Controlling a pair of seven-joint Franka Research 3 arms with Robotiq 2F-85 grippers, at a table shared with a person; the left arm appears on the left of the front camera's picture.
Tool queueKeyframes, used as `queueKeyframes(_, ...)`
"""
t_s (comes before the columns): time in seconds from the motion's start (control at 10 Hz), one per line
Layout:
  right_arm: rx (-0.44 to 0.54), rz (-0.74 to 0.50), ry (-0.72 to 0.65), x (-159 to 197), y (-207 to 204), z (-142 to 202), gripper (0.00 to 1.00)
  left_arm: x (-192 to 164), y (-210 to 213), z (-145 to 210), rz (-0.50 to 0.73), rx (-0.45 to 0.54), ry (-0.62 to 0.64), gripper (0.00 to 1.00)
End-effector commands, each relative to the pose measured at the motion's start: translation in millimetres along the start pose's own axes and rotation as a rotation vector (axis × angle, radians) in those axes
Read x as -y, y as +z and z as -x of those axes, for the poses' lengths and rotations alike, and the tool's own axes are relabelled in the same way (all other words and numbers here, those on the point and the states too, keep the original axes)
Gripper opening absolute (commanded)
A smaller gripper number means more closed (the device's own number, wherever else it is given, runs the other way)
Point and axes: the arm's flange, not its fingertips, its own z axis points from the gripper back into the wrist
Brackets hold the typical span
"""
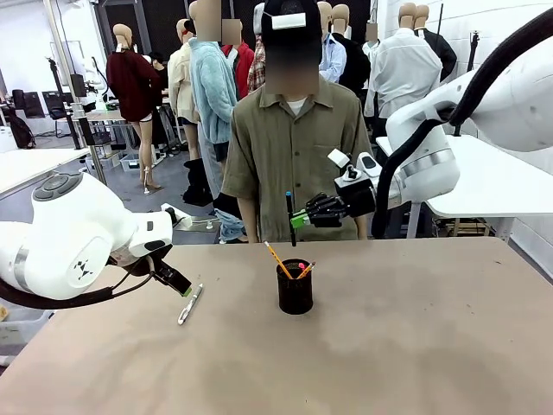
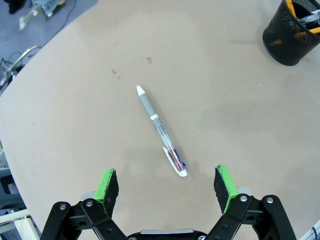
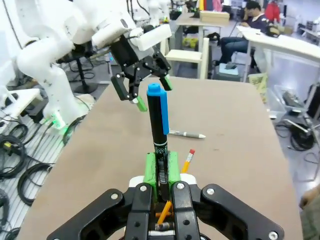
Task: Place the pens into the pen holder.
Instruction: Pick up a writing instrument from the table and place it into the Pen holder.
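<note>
A white-grey pen point(image 1: 190, 303) lies flat on the table left of the pen holder point(image 1: 295, 290), a black mesh cup with orange pencils point(image 1: 276, 258) leaning in it. My left gripper point(image 1: 175, 282) hovers open just above and beside that pen. In the left wrist view the pen point(image 2: 160, 130) lies ahead of the open gripper point(image 2: 167, 186), and the pen holder point(image 2: 292, 32) sits at the top right. My right gripper point(image 1: 302, 219) is above the holder, shut on an upright dark pen point(image 3: 159, 125) with a blue cap. An orange pencil point(image 3: 187, 160) shows below it.
A person point(image 1: 289, 138) stands at the far edge of the table behind the holder, hands not over the table. The brown tabletop point(image 1: 415, 346) is bare to the right and front. White tables and other arms stand farther off.
</note>
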Motion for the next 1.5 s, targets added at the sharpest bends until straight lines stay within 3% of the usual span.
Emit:
queueKeyframes(0.0, 0.013, -0.081, -0.025, 16, 1, 4, 0.0, -2, 1, 1, 0.001, 0.002, 0.005, 1.0)
queueKeyframes(1.4, -0.033, -0.171, -0.141, 36, -22, 56, 0.0, -2, 1, 1, 0.001, 0.002, 0.005, 1.0)
